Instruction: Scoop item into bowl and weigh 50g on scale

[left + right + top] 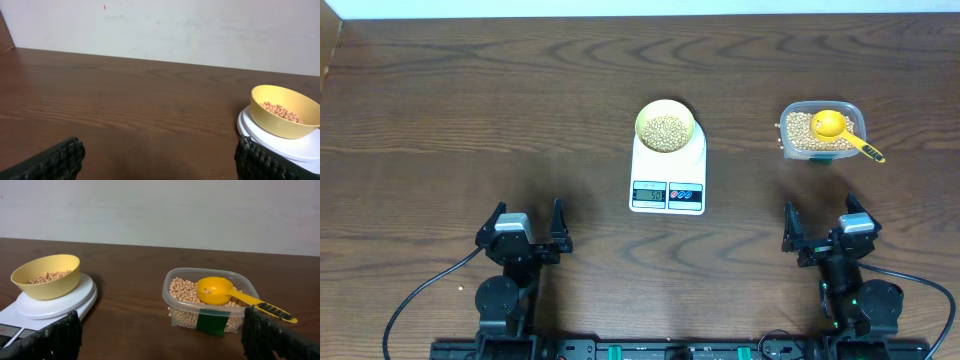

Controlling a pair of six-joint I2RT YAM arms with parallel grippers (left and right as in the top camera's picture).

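Both arms sat low at the near edge of the bench. My left fingers were spread as wide as they go and held nothing, and my right fingers were the same. The pale yellow bowl sat on the white scale with a layer of soybeans in it. The rest of the beans filled the clear tub off to the right, with the yellow scoop lying in it, handle out over the rim.

The display was too small to read, so I couldn't tell how close to fifty I was. That was the trap: one heaped scoop too many would overshoot the weight. A clumsy grab at that slim handle could tip the tub or flick beans across the bench. Any nudge of the bowl or platform could throw off the reading.
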